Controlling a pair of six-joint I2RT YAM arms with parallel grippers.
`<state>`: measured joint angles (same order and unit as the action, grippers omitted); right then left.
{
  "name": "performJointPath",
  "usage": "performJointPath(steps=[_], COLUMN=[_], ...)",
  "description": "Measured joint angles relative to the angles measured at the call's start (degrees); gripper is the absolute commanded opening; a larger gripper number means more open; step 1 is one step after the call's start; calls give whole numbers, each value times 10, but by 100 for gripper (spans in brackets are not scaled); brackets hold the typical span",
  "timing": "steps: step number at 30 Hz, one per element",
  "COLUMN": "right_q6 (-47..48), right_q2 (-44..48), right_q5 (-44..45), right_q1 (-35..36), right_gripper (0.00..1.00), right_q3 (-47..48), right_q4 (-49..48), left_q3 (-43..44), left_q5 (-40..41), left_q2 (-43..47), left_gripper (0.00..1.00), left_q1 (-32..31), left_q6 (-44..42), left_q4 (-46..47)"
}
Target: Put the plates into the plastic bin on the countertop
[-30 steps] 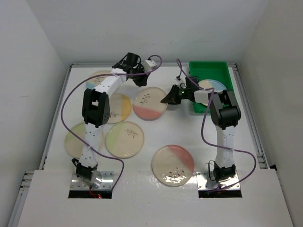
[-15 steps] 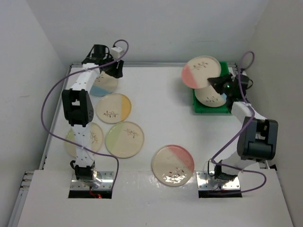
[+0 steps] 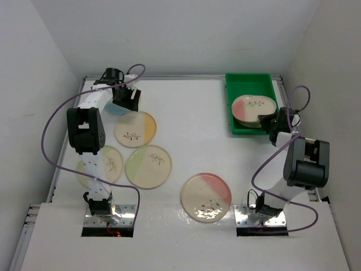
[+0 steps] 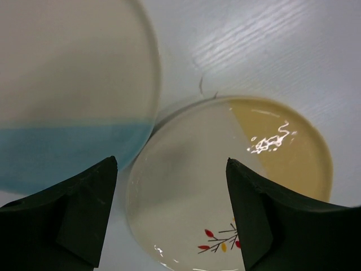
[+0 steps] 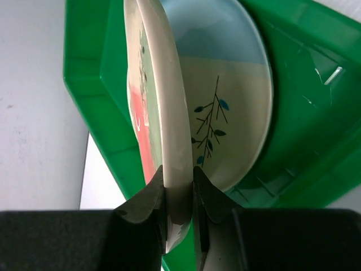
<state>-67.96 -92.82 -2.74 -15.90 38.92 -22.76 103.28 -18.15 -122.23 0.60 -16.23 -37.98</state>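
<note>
My right gripper [image 3: 266, 119] [image 5: 179, 183] is shut on the near rim of a pink-segment plate [image 3: 252, 107] [image 5: 169, 107]. It holds the plate tilted low inside the green plastic bin [image 3: 241, 84] [image 5: 299, 118], over a blue-segment plate [image 5: 225, 107]. At the back left my left gripper [image 3: 126, 98] [image 4: 171, 164] stands open and holds nothing. It hovers above a blue-segment plate [image 3: 114, 107] [image 4: 67, 84] and the edge of a yellow-segment plate [image 3: 135, 129] [image 4: 237, 180]. Both lie on the white countertop [image 3: 197, 141].
More plates lie on the counter: a green-segment one [image 3: 148, 166], one partly under the left arm [image 3: 110, 164], and a pink-segment one [image 3: 206, 196] at the front centre. White walls close in the back and both sides. The bin stands at the back right.
The pink plate left the table centre, rose over the bin and now sits low in it, still gripped by the right gripper. My left arm swung to the back-left plates and opened.
</note>
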Motion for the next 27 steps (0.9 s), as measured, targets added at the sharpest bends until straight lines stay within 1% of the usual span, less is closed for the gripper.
performJointPath(steps=[3, 4, 5, 6, 7, 10, 14, 16, 18, 23, 25, 26, 27], right_q6=[-6, -6, -5, -2, 4, 29, 66, 83, 101, 147, 170, 179, 191], right_q2=[-24, -32, -40, -49, -55, -73, -103, -116, -122, -122, -121, -119, -116], right_q5=[-9, -13, -17, -19, -18, -12, 14, 25, 34, 58, 78, 89, 100], right_q1=[-1, -1, -1, -1, -2, -1, -1, -1, -1, 8, 20, 26, 33], right_gripper=[12, 20, 23, 27, 35, 51, 54, 54, 56, 69, 70, 70, 70], right_q3=[10, 18, 30, 45, 59, 107, 179, 207, 224, 252, 266, 271, 276], right_q4=[-15, -14, -6, 3, 14, 89, 227, 272, 302, 350, 373, 384, 395], left_q3=[-28, -35, -43, -51, -57, -74, -80, -80, -80, -80, -78, -77, -75], left_q5=[5, 6, 9, 11, 13, 20, 33, 39, 43, 40, 32, 25, 21], left_q2=[1, 1, 3, 7, 11, 28, 41, 41, 40, 20, -2, -14, -25], left_gripper=[81, 81, 81, 81, 81, 81, 81, 81, 78, 65, 60, 54, 52], left_q1=[22, 29, 38, 44, 52, 69, 84, 88, 92, 100, 102, 103, 103], left_q6=[2, 2, 2, 2, 2, 2, 2, 2, 3, 5, 5, 5, 3], left_q4=[-7, -9, -9, -11, -14, -16, -17, -17, -19, -23, -31, -37, -42])
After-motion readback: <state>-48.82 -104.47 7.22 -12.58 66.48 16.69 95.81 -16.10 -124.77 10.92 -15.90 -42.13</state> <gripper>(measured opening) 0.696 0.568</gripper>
